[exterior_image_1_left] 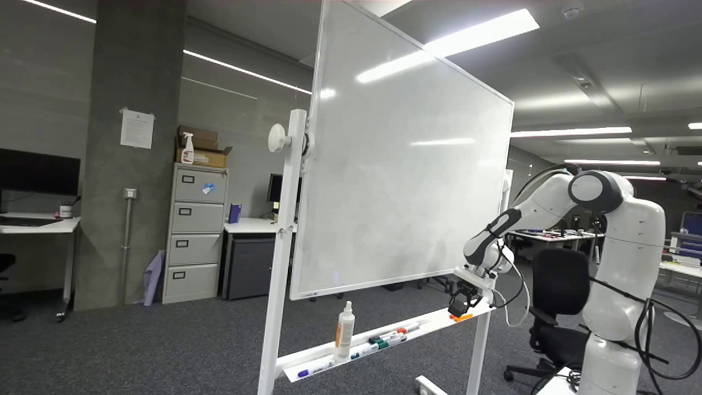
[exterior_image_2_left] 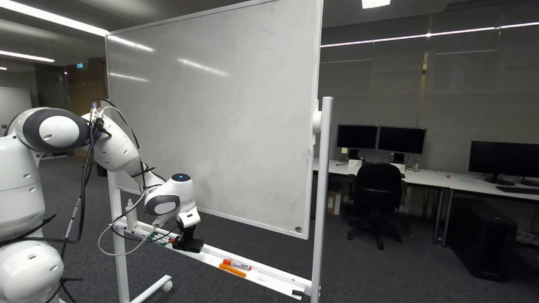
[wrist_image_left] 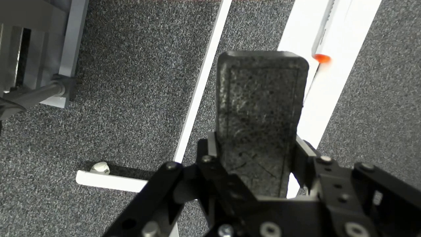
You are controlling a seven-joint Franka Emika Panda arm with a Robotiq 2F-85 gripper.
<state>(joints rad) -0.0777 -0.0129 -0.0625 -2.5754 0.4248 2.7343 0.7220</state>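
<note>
The pincer (wrist_image_left: 258, 146) is closed on both sides of a dark rectangular block (wrist_image_left: 261, 105), holding it near the white tray (exterior_image_2_left: 278, 284) that runs below the whiteboard (exterior_image_2_left: 236, 126) and carries an upright white bottle (exterior_image_1_left: 345, 332), several markers (exterior_image_1_left: 392, 343) and, farther along, an orange stick (exterior_image_2_left: 232, 270) beside a red-ended marker (exterior_image_2_left: 238, 265)

The arm (exterior_image_2_left: 21, 181) has smooth, rounded white shells; in an exterior view its elbow band (exterior_image_2_left: 31, 130), dark grey, encloses an oval white cap (exterior_image_2_left: 59, 130). The wrist housing (exterior_image_2_left: 184, 194) is white, with a black disc (exterior_image_2_left: 181, 177) showing a blue light at one o'clock. Black cables (exterior_image_2_left: 89, 155) are secured by black ties (exterior_image_2_left: 143, 171). The gripper (wrist_image_left: 259, 145) is black, with silver screws (wrist_image_left: 270, 229) at six o'clock in the wrist view.
</note>
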